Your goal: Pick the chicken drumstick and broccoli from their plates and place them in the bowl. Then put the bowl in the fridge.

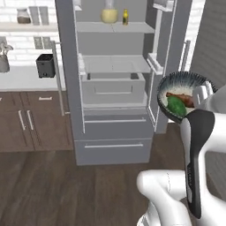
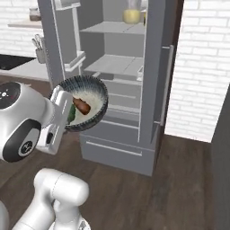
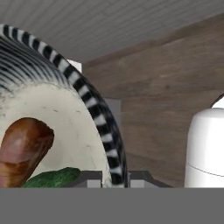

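The claw is clamped narrow on the rim of the bowl, holding it tipped on edge in the air in front of the fridge. The chicken drumstick and the broccoli lie inside the bowl, just beside the claw. The fridge stands open, its pale shelves beyond the bowl.

Kitchen interior, rendered. Floor: dark wood planks. Far wall: white brick. Left: dark brown base cabinets with silver bar handles, under a pale countertop. On the countertop: black toaster, grey utensil holder. Above: wall shelf carrying a jar.
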You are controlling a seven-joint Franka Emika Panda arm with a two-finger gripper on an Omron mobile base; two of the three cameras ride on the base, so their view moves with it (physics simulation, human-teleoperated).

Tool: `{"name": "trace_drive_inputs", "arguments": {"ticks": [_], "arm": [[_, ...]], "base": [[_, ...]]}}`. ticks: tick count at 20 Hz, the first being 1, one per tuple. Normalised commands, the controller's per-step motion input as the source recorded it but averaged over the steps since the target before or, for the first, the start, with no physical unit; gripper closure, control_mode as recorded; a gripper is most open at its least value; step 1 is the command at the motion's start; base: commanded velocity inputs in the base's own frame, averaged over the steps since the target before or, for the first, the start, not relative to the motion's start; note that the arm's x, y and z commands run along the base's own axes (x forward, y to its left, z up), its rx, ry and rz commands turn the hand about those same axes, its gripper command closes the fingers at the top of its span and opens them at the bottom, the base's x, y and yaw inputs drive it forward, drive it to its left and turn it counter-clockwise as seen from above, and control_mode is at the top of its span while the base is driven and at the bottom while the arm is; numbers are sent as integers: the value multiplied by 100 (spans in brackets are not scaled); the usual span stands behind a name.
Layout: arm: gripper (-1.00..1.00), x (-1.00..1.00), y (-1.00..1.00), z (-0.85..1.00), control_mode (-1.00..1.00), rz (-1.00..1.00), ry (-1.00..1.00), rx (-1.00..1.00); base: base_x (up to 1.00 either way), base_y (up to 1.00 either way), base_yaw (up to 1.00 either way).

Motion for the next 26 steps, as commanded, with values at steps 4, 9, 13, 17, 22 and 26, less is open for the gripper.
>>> {"name": "trace_drive_inputs", "arguments": {"ticks": [4, 9, 13, 17, 22, 26], "arm": [[100, 0, 0, 0, 100, 0, 0, 0], [100, 0, 0, 0, 100, 0, 0, 0], [100, 0, 0, 0, 100, 0, 0, 0], [100, 0, 0, 0, 100, 0, 0, 0], [100, 0, 0, 0, 100, 0, 0, 0], [100, 0, 0, 0, 100, 0, 0, 0]], "base": [[100, 20, -2], [100, 56, -3], [96, 32, -2], [99, -10, 1], [90, 0, 0], [37, 0, 0]]}}
